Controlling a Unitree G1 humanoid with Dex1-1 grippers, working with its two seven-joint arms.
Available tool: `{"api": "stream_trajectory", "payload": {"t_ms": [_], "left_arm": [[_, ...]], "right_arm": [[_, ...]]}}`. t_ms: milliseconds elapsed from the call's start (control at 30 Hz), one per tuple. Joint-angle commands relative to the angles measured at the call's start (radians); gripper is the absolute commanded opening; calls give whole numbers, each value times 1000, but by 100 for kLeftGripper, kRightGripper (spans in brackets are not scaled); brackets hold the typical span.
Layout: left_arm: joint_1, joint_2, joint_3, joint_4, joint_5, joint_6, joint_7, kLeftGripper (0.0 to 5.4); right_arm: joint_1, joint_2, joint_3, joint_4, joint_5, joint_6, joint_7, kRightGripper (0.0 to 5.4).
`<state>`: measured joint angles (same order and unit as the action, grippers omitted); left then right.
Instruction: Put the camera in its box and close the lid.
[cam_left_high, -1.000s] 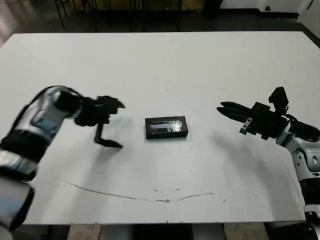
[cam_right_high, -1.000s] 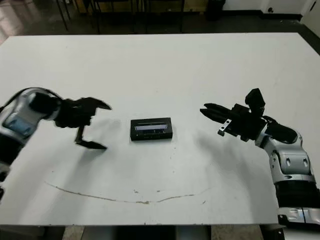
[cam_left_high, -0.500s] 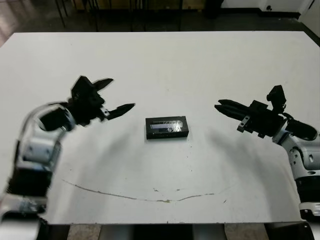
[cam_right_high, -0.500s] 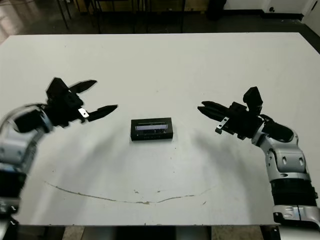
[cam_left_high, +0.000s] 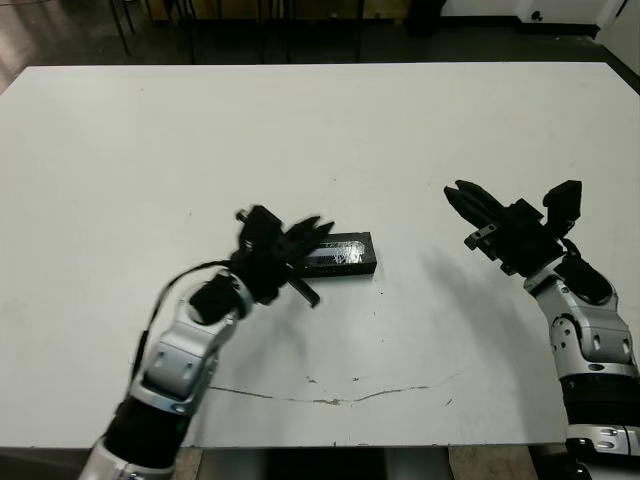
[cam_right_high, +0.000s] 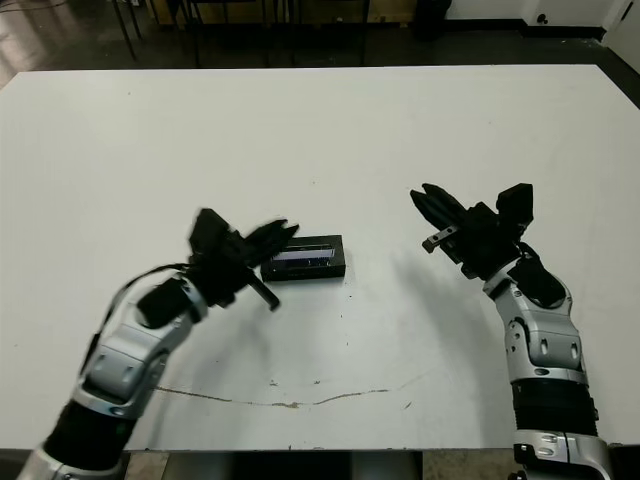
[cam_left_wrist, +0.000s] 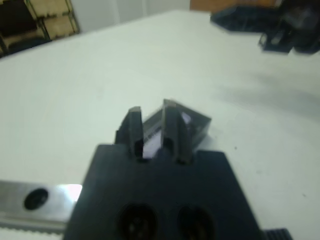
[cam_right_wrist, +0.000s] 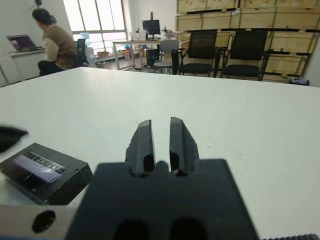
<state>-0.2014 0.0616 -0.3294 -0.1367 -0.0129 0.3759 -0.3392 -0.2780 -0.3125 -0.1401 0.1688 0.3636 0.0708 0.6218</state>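
The box (cam_left_high: 362, 268) lies at the table's middle with the lid (cam_left_high: 348, 252) flat on top of it, the glossy grey strip facing up. The camera is hidden. My left gripper (cam_left_high: 314, 260) is shut at the box's left end. I cannot tell whether it touches the box. In the left wrist view the lidded box (cam_left_wrist: 192, 122) sits just past the fingers. My right gripper (cam_left_high: 458, 192) hovers well to the box's right, shut and empty.
A thin dark scuff line (cam_left_high: 330, 398) runs across the white table (cam_left_high: 320, 130) near its front edge. In the right wrist view a seated person (cam_right_wrist: 52, 42) and office chairs (cam_right_wrist: 205, 50) stand beyond the table.
My left arm swung in from the left and its gripper now reaches the box's left end. The right gripper rose a little and tilted upward. The box stayed put.
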Motion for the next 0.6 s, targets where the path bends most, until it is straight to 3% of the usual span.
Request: {"api": "stream_trajectory", "payload": {"t_ms": [33,400,600], "left_arm": [[-8,-8,-48,-3,61,101,42,2],[-89,-50,-122,103,206,215,142,2],[-120,-16,-120,130,163,394,24,2]], "right_arm": [[34,0,-2,-13,-1,22,-12,0],[40,-8,8,-26,-10,18,-7,0],[46,-12,9,-43,-10,32,-5,0]]}}
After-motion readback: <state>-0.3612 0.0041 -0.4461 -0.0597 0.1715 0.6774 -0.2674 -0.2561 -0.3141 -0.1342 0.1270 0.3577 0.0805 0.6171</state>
